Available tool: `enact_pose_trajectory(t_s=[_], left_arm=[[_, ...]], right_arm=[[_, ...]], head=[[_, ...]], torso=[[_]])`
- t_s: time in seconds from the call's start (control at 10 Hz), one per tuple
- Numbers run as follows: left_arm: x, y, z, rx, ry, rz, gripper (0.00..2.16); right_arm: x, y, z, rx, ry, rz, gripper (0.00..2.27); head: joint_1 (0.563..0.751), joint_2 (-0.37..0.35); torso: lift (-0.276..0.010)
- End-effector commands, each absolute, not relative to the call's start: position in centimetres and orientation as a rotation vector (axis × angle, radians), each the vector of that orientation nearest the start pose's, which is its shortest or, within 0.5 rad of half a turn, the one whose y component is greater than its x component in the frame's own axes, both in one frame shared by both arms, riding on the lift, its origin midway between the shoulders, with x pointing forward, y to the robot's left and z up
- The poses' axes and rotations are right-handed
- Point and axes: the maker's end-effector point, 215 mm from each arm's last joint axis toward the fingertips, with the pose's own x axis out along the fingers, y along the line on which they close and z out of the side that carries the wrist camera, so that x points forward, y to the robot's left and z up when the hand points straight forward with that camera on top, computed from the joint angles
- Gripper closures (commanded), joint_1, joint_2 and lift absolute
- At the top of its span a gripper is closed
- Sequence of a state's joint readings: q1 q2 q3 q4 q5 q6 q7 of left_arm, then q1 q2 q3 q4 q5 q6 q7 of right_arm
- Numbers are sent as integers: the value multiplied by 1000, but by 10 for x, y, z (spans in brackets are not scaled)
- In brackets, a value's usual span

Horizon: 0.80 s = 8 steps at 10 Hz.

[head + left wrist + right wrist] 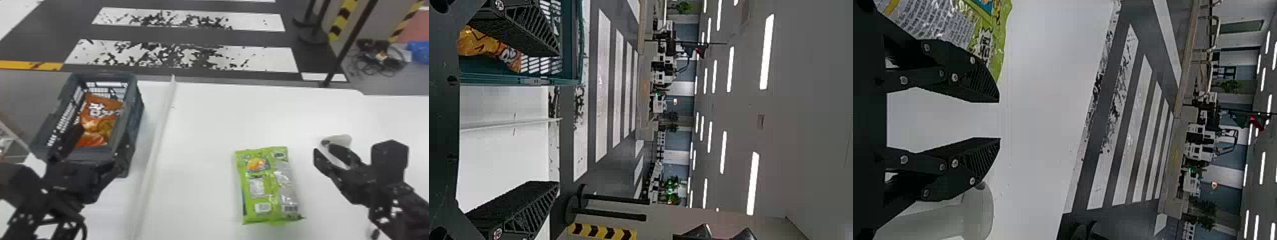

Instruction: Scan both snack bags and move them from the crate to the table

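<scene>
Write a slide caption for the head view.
Left tool open at the crate, an orange snack bag inside; green snack bag on the white table.

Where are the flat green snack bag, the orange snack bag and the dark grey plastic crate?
Flat green snack bag (pixel 268 185): head view, middle of its upper face.
Orange snack bag (pixel 99 120): head view, middle of its printed front.
Dark grey plastic crate (pixel 136 108): head view, its right side wall.

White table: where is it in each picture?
Head view: table spans middle to right, past the crate.
Left wrist view: right beside the crate.
Right wrist view: between green bag and white device.
Shared landmark: striped floor beyond its far edge.
</scene>
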<state>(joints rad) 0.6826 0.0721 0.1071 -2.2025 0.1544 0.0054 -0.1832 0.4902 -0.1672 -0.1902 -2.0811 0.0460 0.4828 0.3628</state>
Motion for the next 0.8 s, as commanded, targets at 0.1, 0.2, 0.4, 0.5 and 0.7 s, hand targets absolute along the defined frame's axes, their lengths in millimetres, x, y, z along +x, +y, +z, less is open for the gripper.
enact_pose_trajectory(t_s=[0.1,0.2,0.4,0.5,0.7], left_arm=[[397,242,-329,-45,46,-143,80],[398,240,-332,-52,49,-148,80],[398,240,-335,-58,51,-147,80],[399,240,-336,-57,53,-147,80],[399,241,-338,-58,53,-145,80]], right_arm=[[411,-347,-456,-184,517,134,80],[413,-355,-466,-188,535,129,80],[424,-372,-481,-196,562,117,80],[434,-384,-488,-203,576,110,83],[452,-402,-502,-213,605,105,147]], head=[[695,-109],[695,-124],[695,-160],[695,-172],[695,-196]], torso=[[-88],[-88],[-88],[-88],[-88]])
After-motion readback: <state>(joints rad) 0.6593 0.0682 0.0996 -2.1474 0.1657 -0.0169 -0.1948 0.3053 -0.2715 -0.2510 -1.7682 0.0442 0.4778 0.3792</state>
